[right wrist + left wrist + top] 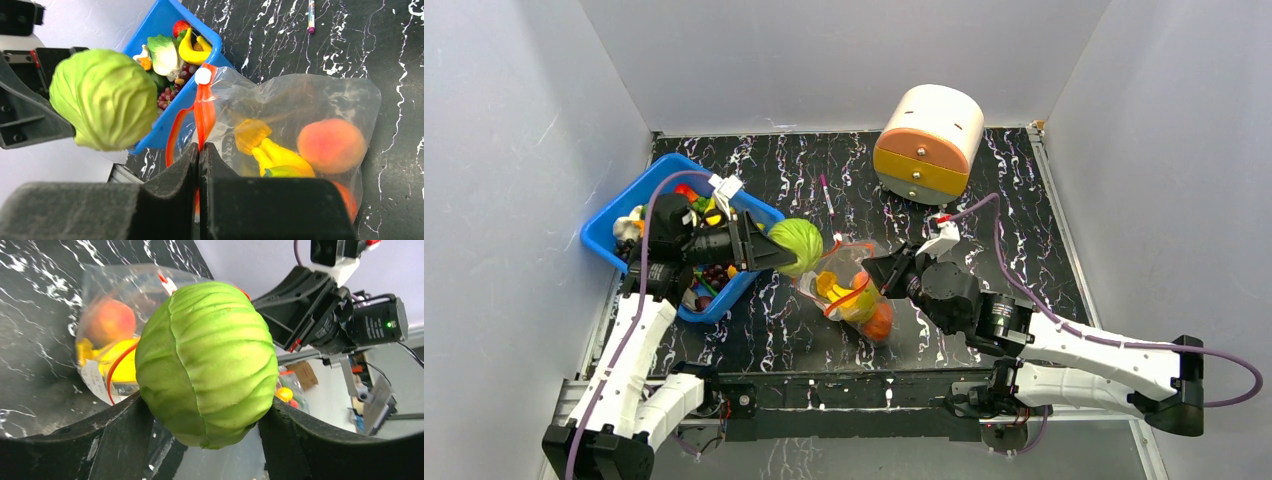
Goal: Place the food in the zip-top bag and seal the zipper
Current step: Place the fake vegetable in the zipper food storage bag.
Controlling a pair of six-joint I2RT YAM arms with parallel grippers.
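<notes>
My left gripper (786,249) is shut on a green cabbage (801,247), holding it in the air between the blue bin and the zip-top bag (856,292); the cabbage (207,362) fills the jaws. The clear bag lies on the table, mouth toward the cabbage. Inside it are a peach (331,145), yellow bananas (280,156) and an orange fruit (879,322). My right gripper (199,148) is shut on the red-orange zipper (205,107) at the mouth's edge, lifting it. More food (172,50) lies in the bin.
The blue bin (609,215) sits at the left, under the left arm. A round cream and orange drawer box (927,140) stands at the back. A pen (827,195) lies behind the bag. Grey walls close in the table on three sides.
</notes>
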